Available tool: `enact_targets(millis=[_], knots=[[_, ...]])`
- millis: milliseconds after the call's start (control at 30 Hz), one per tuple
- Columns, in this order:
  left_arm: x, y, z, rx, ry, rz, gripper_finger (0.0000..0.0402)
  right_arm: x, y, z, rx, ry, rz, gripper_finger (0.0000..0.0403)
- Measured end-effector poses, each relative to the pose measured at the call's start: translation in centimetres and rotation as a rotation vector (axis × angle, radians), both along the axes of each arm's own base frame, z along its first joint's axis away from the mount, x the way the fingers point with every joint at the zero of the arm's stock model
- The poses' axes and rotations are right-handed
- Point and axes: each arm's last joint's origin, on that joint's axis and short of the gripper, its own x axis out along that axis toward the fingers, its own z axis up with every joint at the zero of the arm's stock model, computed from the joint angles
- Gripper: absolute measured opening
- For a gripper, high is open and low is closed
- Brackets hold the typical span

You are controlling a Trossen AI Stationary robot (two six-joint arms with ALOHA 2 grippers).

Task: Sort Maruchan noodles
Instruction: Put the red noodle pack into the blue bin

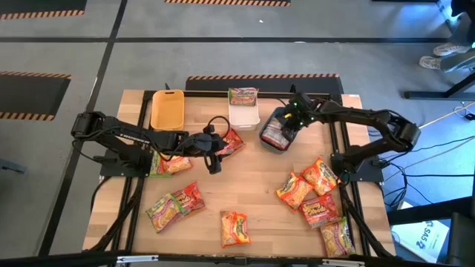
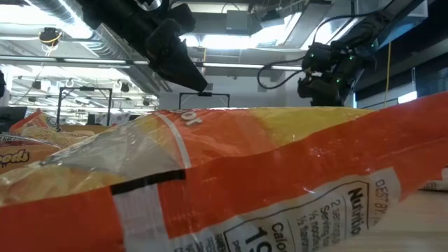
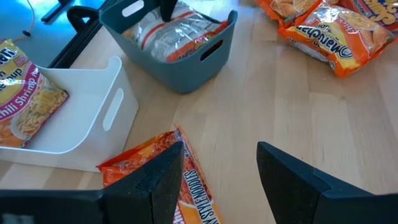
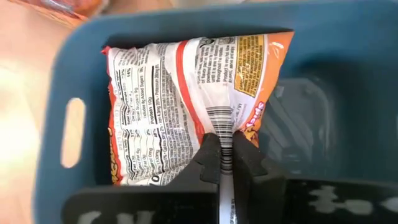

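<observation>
**Two arms at work, one packet coming out of the grey bin**

One red packet (image 4: 186, 106) hangs label-side up inside the grey bin (image 1: 276, 131), pinched by its back seam between the closed fingers of the right gripper (image 4: 225, 163). That gripper (image 1: 288, 122) sits over the bin at about 1 o'clock from the table's centre.

The left gripper (image 1: 216, 157) is near the centre, at about 11 o'clock, its jaws apart and empty above the wood, with an orange packet (image 3: 177, 186) lying just beside one finger (image 3: 163, 180).

The white bin (image 1: 244, 113) at 12 o'clock holds a green-pink packet (image 1: 243, 95). The yellow bin (image 1: 168, 110) stands at 10 o'clock.

Loose packets lie in two groups: a cluster (image 1: 318, 196) at 4 o'clock, several overlapping, and a few (image 1: 175, 205) at 7 to 8 o'clock, with a single one (image 1: 234, 228) at 6 o'clock. Another packet (image 1: 171, 163) lies under the left arm at 9 o'clock. In the low view an orange packet (image 2: 280, 182) fills most of the foreground.
</observation>
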Motion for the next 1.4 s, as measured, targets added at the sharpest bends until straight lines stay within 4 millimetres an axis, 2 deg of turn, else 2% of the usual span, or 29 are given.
enact_targets(millis=[100, 233, 467, 667, 867, 1133, 1400], knots=[[0.0, 0.0, 0.0, 0.000, -0.007, 0.000, 0.0198, -0.3, 0.3, 1.1, 0.004, -0.015, 0.007, 0.0003], [0.1, 0.0, 0.1, 0.000, -0.010, 0.000, 0.0198, -0.5, 0.5, 3.7, -0.001, -0.039, 0.028, 0.0003], [0.1, 0.0, 0.1, 0.005, -0.014, -0.006, 0.0198, -0.3, 1.0, 6.6, 0.128, -0.142, 0.146, 0.0002], [0.9, -0.5, 0.9, 0.089, -0.115, -0.043, 0.0205, 0.0, 1.4, 6.5, 0.241, -0.263, 0.247, 0.0002], [2.5, -1.8, 0.7, 0.284, -0.201, -0.127, 0.0233, 0.8, 2.0, 6.4, 0.290, -0.319, 0.289, 0.0001], [5.3, -2.9, 0.3, 0.602, -0.103, -0.212, 0.0247, 3.1, 4.3, 6.7, 0.379, -0.384, 0.408, 0.0000], [8.1, -4.5, 0.7, 0.746, -0.085, -0.327, 0.0245, 4.4, 6.0, 7.3, 0.406, -0.420, 0.430, 0.0000]])
